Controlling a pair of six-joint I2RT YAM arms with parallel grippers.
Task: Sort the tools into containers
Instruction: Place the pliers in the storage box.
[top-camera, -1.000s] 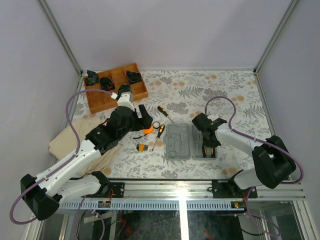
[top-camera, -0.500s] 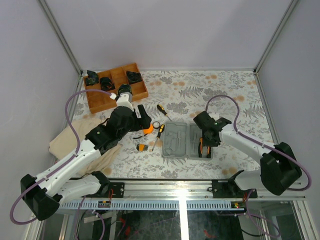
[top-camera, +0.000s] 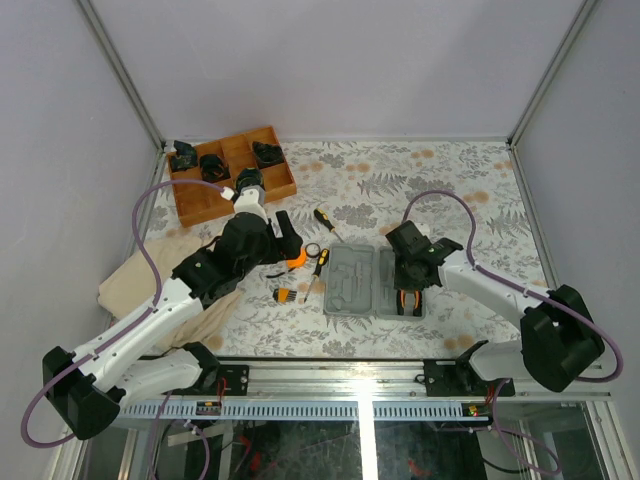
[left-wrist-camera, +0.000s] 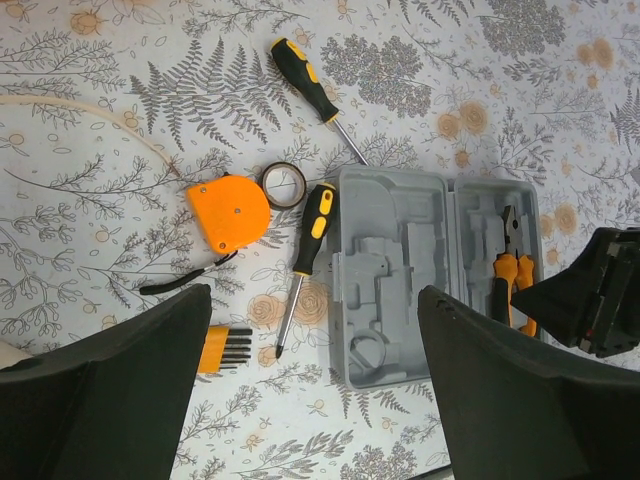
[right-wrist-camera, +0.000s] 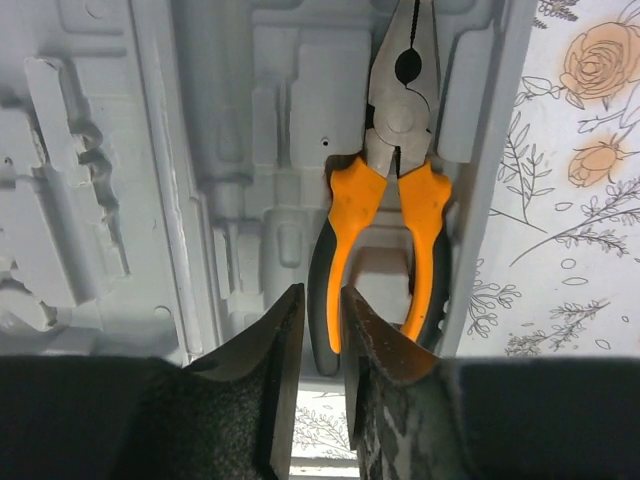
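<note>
The grey case (top-camera: 352, 283) lies open near the table's middle. Orange-handled pliers (right-wrist-camera: 385, 210) rest in a recess of its right half (right-wrist-camera: 230, 150). My right gripper (right-wrist-camera: 322, 300) hovers just over the pliers' left handle, its fingers a narrow gap apart and holding nothing. My left gripper (left-wrist-camera: 315, 295) hangs wide open high above the loose tools. Those are an orange tape measure (left-wrist-camera: 228, 212), a small ring (left-wrist-camera: 283, 184), two black-and-yellow screwdrivers (left-wrist-camera: 305, 80) (left-wrist-camera: 313, 228) and a stubby orange-and-black bit set (left-wrist-camera: 222, 347).
A brown wooden divided tray (top-camera: 195, 195) with black parts stands at the back left. A beige cloth (top-camera: 130, 280) lies at the left under my left arm. My right arm's black wrist (left-wrist-camera: 600, 290) shows at the case's right edge.
My right gripper has gone from shut to slightly open and the pliers now lie free in the case. The case has shifted a little. My left gripper hardly moved.
</note>
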